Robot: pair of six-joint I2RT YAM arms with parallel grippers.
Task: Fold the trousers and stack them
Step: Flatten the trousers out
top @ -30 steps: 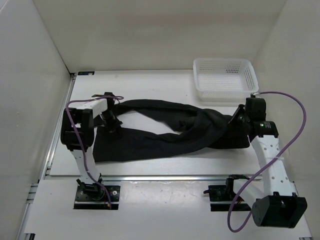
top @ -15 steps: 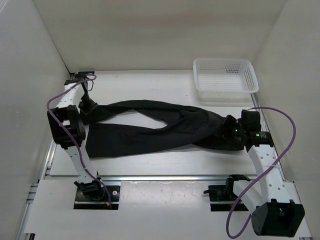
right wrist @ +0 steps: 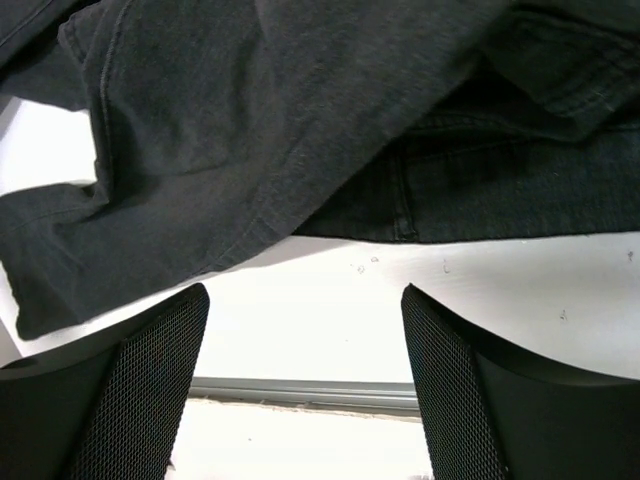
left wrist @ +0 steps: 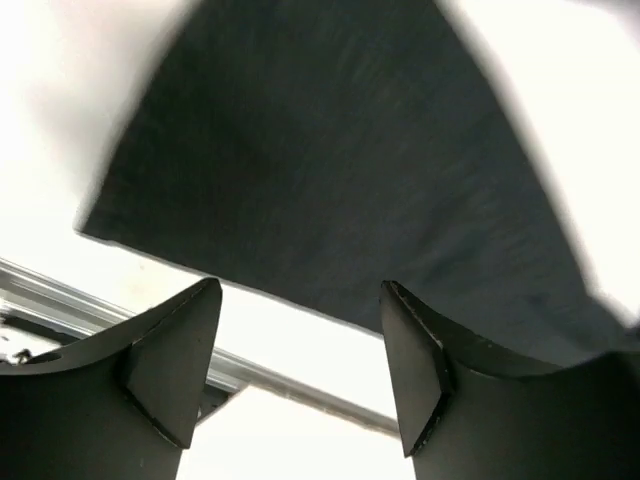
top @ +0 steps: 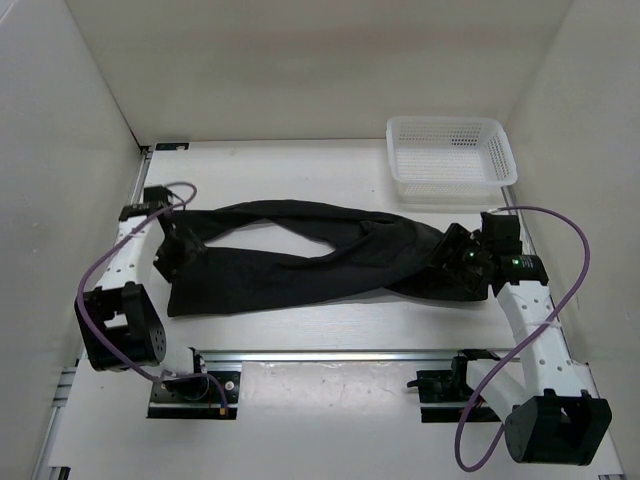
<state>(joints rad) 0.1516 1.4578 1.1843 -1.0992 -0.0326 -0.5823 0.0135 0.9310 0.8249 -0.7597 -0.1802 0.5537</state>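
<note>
Along the near edge of the white table (top: 300,180) runs a silver metal rail (top: 330,354). Just beyond it the long black soft-cloth trousers (top: 290,275) lie stretched from left to right across the table. The two legs cross and twist over each other near the middle, and the cloth is bunched at the right end. The left gripper (top: 178,243) hangs at the trousers' left end, its fingers (left wrist: 170,360) spread apart with only table and rail between them. The right gripper (top: 457,262) hovers well above the bunched right end, jaws likewise parted, holding nothing. At the far right stands a white mesh plastic basket (top: 452,190), near the trousers but not touching them.
</note>
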